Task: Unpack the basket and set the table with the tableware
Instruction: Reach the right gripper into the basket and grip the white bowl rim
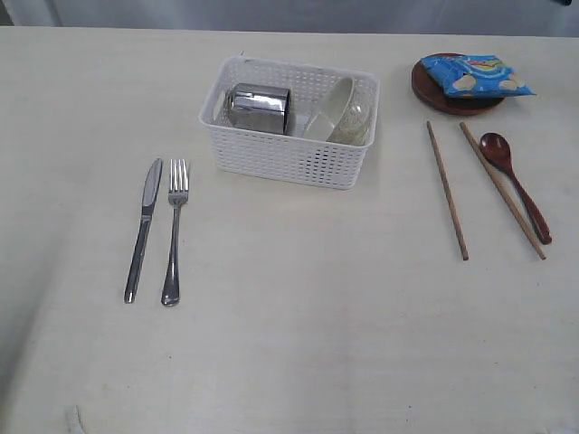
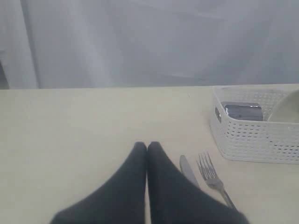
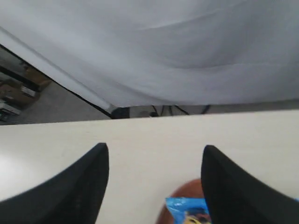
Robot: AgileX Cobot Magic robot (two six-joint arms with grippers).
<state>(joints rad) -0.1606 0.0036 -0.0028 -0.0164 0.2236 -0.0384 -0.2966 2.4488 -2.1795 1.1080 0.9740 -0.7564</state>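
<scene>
Nearest is the left gripper (image 2: 147,147), its two dark fingers pressed together with nothing between them. It sits over the bare table (image 1: 298,344) on the near left side of the basket (image 1: 285,158).

Just past it, left of the basket's near corner, lie the knife (image 1: 142,228) and the fork (image 1: 174,231). They are side by side and apart, with the fork the closer of the two to the basket. Both long axes run near to far. The handles are nearest, the tines and blade tip point away, and the knife leans a little off the fork's line.

Well to the right of the basket lie the two chopsticks (image 1: 447,190), apart from each other. Their long axes run near to far, and the near ends slant away from the basket. The spoon (image 1: 516,181) lies just beside the outer chopstick on the same slant, bowl end far and handle end near. Whether the two touch cannot be told.

The basket's long axis runs across the table. In its left part the cup (image 1: 259,108) lies on its side along that axis. In its right part the bowl (image 1: 339,110) is tipped up on its edge, its hollow turned toward the cup.

Beyond the basket's right end sits the plate (image 1: 430,90). The blue chip bag (image 1: 475,75) lies on it lengthwise across the table and overhangs the side away from the basket. The right gripper (image 3: 155,148) is above this plate, fingers spread wide and holding nothing.
</scene>
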